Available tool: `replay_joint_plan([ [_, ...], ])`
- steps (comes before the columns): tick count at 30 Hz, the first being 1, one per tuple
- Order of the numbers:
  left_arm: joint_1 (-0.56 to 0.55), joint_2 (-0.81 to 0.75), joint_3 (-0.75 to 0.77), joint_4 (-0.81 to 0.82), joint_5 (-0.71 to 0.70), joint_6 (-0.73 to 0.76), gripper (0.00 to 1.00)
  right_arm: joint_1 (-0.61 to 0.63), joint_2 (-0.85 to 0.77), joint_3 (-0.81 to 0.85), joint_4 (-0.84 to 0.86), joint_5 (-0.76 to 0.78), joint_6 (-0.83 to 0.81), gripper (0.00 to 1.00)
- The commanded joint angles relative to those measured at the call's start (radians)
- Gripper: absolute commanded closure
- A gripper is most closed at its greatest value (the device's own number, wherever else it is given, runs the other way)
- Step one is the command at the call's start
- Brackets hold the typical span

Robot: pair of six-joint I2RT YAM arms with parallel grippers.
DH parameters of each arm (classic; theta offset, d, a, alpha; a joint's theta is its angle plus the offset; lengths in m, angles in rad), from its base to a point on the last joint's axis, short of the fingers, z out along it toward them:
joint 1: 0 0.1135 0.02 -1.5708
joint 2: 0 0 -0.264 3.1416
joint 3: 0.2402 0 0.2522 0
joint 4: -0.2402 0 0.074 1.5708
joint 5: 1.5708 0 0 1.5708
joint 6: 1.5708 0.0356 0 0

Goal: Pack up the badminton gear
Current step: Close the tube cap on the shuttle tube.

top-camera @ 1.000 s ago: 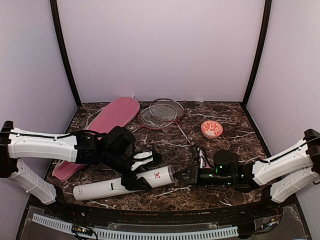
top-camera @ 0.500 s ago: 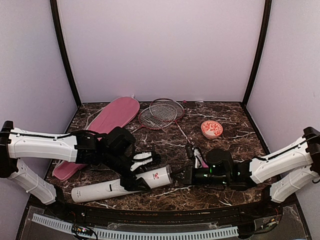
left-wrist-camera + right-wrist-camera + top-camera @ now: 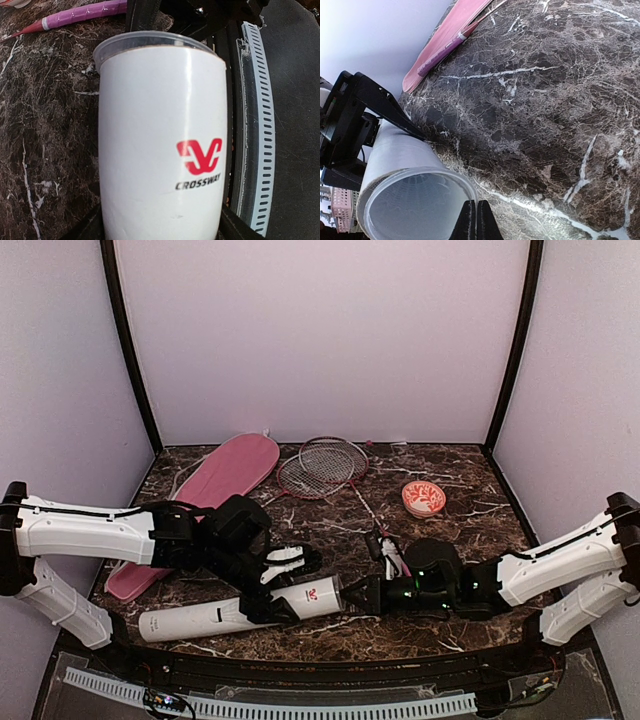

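both tube (image 3: 200, 618) and right pincer (image 3: 350, 593) have shifted left.

White arm shells (image 3: 85, 530), black joints (image 3: 236, 528), black right claw (image 3: 347, 594), green light (image 3: 416, 586)

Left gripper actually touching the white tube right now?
Touching. Left wrist view: the left gripper has its fingers flush against both sides of the white tube, no gap either side.
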Motion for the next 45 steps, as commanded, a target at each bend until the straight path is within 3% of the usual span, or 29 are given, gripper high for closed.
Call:
replay_joint_plan([
  [1,0.001,-0.019,0.025,0.075,-0.002,-0.001,0.31,0.031,0.009,0.02,-0.017,-0.069,-0.073,1.0],
  [45,0.001,0.004,0.033,0.066,0.008,-0.001,0.31,0.047,0.051,0.195,-0.211,0.054,-0.1,1.0],
])
